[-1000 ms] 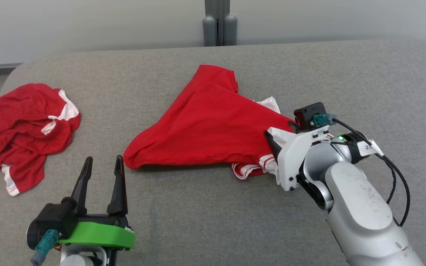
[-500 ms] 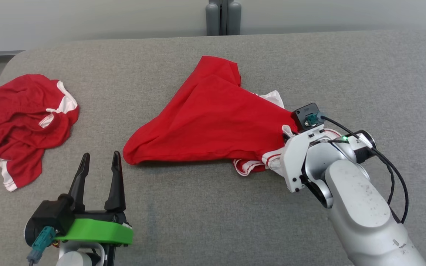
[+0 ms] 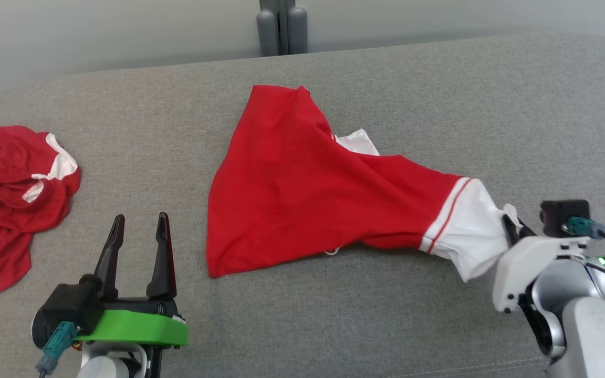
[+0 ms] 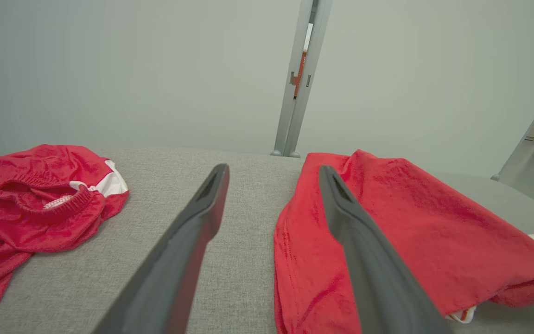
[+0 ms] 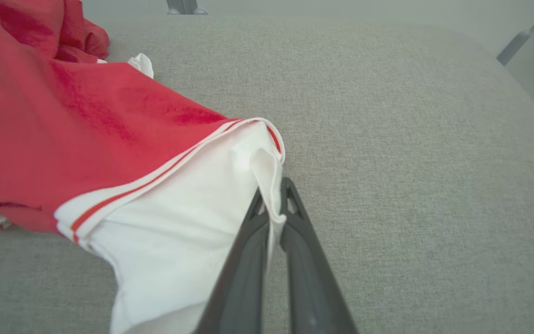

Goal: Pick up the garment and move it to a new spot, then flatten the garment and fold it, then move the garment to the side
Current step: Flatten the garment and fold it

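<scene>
Presently, head view: red garment (image 3: 302,199) lies mid-way across the grey cushion (image 3: 439,105), its white hem (image 3: 465,236) stretched toward the right gripper (image 3: 512,231), which pinches it. Left gripper (image 3: 137,236) hovers apart from the cloth, fingers spread, empty. Left wrist view: the garment's near red edge lies just beside one finger, wrinkled, untouched. Right wrist view: fingers clamped on a fold of white hem. Recommendation: pull low and level with even tension, so the cloth slides flat without bunching.
</scene>
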You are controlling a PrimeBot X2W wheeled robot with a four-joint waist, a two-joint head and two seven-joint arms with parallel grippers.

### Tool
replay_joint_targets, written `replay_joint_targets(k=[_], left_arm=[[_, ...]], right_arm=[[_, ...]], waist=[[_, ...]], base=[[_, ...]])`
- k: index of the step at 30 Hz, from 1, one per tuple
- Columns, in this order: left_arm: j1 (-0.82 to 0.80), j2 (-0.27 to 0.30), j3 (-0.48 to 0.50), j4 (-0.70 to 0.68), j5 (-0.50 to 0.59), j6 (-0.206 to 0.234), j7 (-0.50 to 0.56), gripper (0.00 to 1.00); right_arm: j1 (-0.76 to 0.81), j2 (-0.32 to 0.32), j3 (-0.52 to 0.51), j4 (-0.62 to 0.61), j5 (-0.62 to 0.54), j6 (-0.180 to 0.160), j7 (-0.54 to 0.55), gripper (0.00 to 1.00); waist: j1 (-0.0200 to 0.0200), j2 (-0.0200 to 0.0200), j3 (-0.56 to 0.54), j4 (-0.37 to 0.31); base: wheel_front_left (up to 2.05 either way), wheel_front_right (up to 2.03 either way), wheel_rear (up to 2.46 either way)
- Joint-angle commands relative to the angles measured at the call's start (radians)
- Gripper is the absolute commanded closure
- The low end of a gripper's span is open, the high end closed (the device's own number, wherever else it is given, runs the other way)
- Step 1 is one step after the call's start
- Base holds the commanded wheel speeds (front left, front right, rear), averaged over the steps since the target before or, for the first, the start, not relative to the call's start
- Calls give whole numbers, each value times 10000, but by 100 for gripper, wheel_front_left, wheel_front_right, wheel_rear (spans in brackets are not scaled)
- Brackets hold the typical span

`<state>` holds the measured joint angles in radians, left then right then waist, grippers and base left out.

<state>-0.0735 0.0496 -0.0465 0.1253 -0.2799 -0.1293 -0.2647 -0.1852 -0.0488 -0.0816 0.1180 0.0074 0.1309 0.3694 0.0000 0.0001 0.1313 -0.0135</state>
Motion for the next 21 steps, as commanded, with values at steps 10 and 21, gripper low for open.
replay_joint_targets(k=[10, 21], left_arm=[[-191, 20, -115, 80, 139, -15, 6, 0], [-63, 20, -216, 47, 118, -15, 6, 0]], right_arm=[[993, -25, -961, -273, 1166, -1, 369, 0], [-578, -87, -957, -151, 415, -1, 1330, 0]], waist=[[0, -1, -11, -225], [0, -1, 28, 17]], base=[[0, 0, 0], [0, 0, 0]])
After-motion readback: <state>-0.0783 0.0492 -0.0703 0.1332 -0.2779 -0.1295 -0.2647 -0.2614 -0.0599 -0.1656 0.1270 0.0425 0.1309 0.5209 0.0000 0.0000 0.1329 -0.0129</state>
